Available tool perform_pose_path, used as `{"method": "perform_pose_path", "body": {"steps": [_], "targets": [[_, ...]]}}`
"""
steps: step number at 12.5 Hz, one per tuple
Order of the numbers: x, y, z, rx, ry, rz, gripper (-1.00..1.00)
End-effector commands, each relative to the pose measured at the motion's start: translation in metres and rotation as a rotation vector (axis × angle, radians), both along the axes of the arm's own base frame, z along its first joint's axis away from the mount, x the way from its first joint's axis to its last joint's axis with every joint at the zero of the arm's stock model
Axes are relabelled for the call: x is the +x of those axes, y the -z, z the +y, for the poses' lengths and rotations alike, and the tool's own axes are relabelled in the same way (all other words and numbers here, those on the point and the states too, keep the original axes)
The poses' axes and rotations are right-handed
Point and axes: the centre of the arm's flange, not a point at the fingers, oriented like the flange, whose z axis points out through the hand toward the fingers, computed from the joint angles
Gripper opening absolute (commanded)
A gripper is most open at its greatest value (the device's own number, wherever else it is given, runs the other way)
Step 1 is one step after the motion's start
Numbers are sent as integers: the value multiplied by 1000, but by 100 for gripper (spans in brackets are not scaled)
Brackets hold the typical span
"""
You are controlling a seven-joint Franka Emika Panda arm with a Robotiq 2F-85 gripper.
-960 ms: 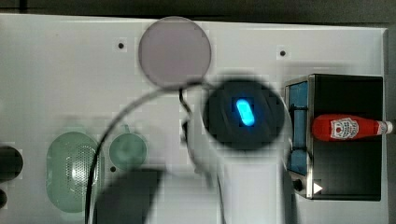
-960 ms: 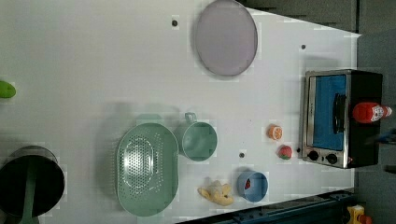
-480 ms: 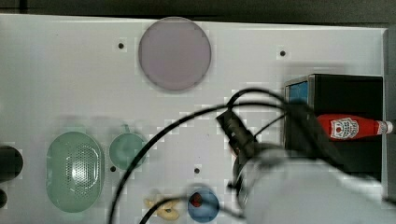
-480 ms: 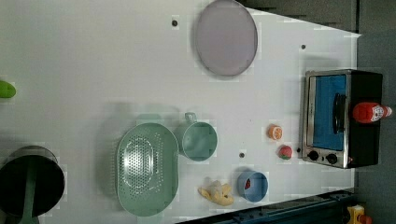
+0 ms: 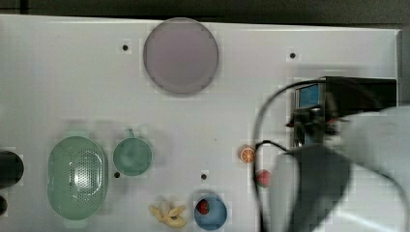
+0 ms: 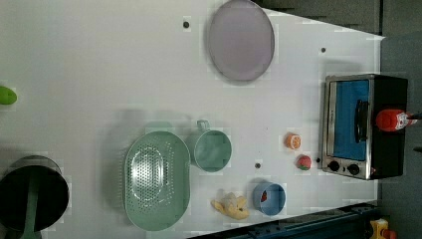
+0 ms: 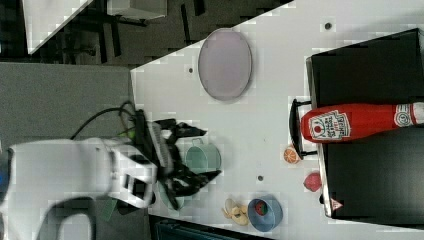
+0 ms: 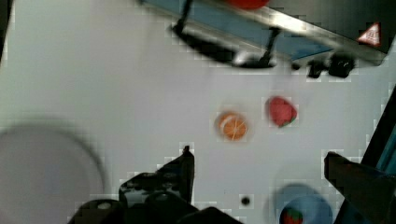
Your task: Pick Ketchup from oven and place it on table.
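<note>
On desk, right view, L to R:
my pincer [image 7: 202, 154]: spread wide, empty, above orange slice and strawberry
ketchup [image 7: 350, 122]: lying atop oven [image 7: 370, 165], well apart
step: approach
next: cross to bottle, straddle body, pinch.
</note>
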Motion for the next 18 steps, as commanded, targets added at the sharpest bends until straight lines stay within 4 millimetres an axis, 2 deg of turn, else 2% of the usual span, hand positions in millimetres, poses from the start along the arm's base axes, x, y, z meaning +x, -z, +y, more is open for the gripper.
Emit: {"method": "perform_pose_path", "body": {"steps": [1, 2, 4, 5, 8, 12, 13, 15, 16, 17, 18], "targets": [[9, 18, -69, -100, 115, -101, 100], [14, 34, -88, -130, 145, -88, 100], [22, 52, -104, -154, 168, -55, 100], [25, 70, -116, -146, 201, -31, 100], [35, 116, -128, -116, 263, -34, 100], [39, 154, -132, -96, 293, -1, 100], [38, 156, -132, -90, 298, -1, 99], [39, 156, -132, -92, 296, -4, 37], [42, 151, -130, -94, 290, -13, 24], [42, 151, -131, -95, 291, -12, 24], [49, 139, -127, -101, 278, -34, 24]]}}
